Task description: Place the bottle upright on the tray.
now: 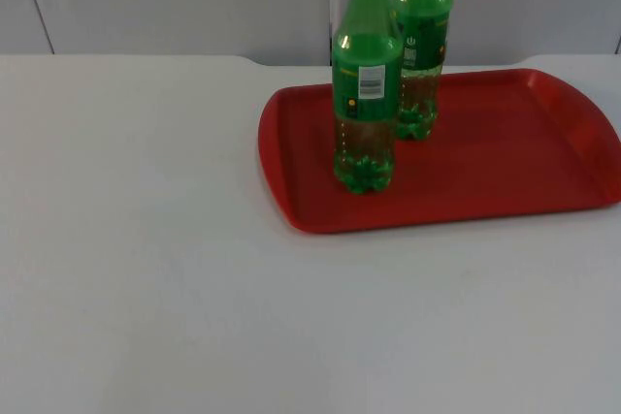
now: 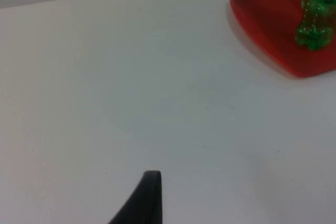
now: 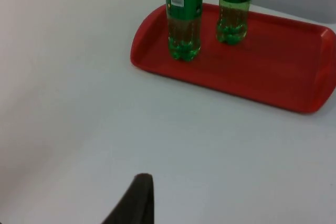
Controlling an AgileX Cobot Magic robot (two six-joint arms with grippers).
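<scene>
Item 1: red rectangular plastic tray (image 1: 505, 157), flat on white bench (image 1: 146, 269), well ahead of both sets of jaws.
Item 2: green plastic bottle w/ black cap (image 1: 365, 84), upright on tray nr its left end.
Item 3: second green plastic bottle (image 1: 421, 41), upright, just behind item 2.
Left jaws, right jaws: each over bare bench, well apart from tray; state can't tell.

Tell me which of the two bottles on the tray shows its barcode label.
The front bottle, nearer the tray's front-left corner: a white barcode patch faces the top camera. The rear bottle behind it shows only green label with yellow marks.
</scene>
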